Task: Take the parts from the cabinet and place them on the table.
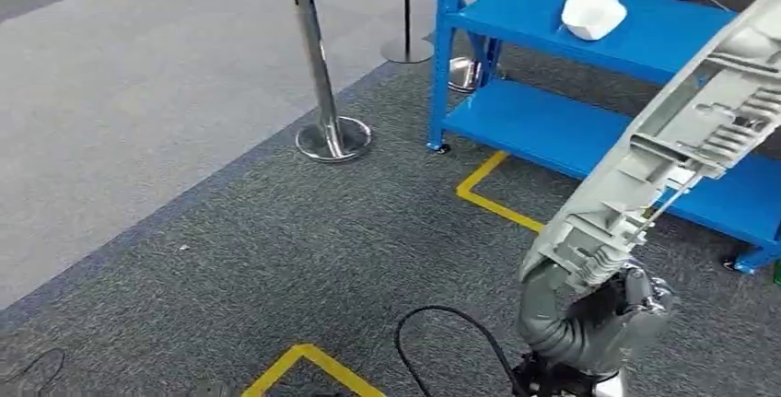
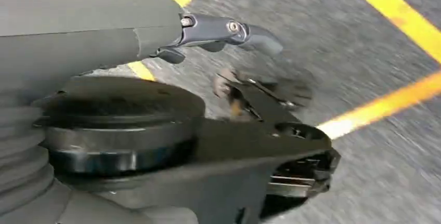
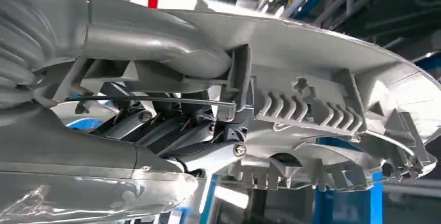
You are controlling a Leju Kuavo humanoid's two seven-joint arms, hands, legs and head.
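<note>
Carpet, grey and coarse with yellow tape lines, fills the head view, where the right hand grips one end of a long ribbed grey plastic part slanting up before the blue metal cabinet, a white part lying on its shelf; a chrome stanchion stands nearby. Left wrist view: the left hand hangs over blurred carpet, a dark finger extended, holding a black part. Right wrist view: grey fingers and thick thumb clamp the part's finned, slotted underside.
</note>
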